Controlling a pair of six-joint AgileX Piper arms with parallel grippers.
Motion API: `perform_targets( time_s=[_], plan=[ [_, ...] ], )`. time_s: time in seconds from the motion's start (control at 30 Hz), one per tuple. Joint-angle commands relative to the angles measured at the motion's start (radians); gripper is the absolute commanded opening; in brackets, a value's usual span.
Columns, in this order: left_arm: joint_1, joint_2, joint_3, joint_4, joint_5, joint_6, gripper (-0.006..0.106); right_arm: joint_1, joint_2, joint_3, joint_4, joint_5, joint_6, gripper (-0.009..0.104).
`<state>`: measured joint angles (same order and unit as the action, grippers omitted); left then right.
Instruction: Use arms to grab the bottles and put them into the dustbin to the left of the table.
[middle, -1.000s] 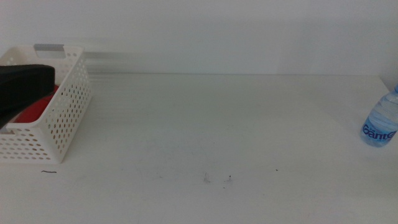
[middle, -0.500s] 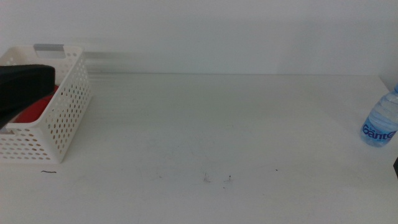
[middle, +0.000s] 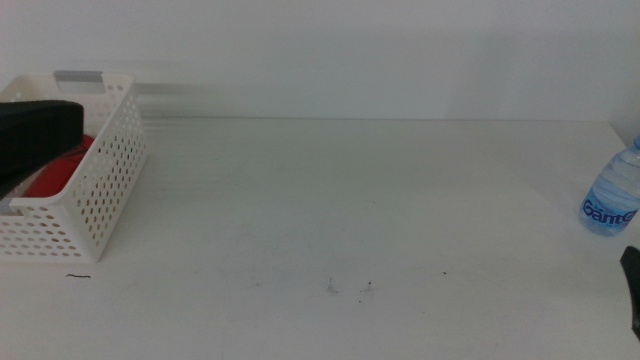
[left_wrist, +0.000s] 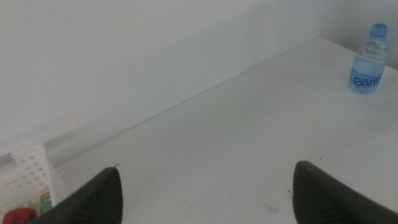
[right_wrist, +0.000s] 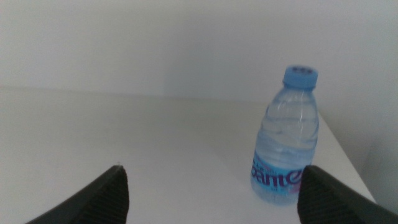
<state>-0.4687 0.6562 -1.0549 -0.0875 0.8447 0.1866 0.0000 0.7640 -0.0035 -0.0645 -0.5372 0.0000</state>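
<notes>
The clear blue-capped water bottle (middle: 612, 195) stands upright at the table's far right edge; it also shows in the right wrist view (right_wrist: 287, 140) and the left wrist view (left_wrist: 368, 51). My right gripper (right_wrist: 214, 193) is open and empty, short of the bottle; only a dark tip (middle: 632, 290) shows at the middle view's right edge. The left arm (middle: 35, 135) hovers over the white dustbin (middle: 100, 200). My left gripper (left_wrist: 205, 186) is open and empty. The red can (middle: 55, 172) lies in the dustbin, and a bit of the tea bottle's green label (left_wrist: 45, 202) shows beside it.
The white table (middle: 350, 220) has a few small dark specks (middle: 350, 288) near its front. A pale wall stands behind it. The table's right edge runs just past the water bottle.
The right gripper's dark tip has come into the middle view at the lower right edge. The left arm has stayed over the dustbin. The bottle has not moved.
</notes>
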Motion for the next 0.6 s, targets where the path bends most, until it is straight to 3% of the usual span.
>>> perform_targets(
  time_s=[0.0,0.3,0.57],
  plan=[
    [0.001,-0.002,-0.004,0.001,-0.015,-0.001,0.094,-0.003,0.047,0.004,0.003,-0.027,-0.027,0.092],
    [0.001,-0.002,-0.004,0.001,-0.019,-0.001,0.094,-0.197,0.128,0.004,0.003,-0.147,0.018,0.092],
    [0.001,-0.002,-0.004,0.001,-0.027,-0.001,0.094,-0.251,0.204,0.004,-0.075,-0.275,0.026,0.092]
  ],
)
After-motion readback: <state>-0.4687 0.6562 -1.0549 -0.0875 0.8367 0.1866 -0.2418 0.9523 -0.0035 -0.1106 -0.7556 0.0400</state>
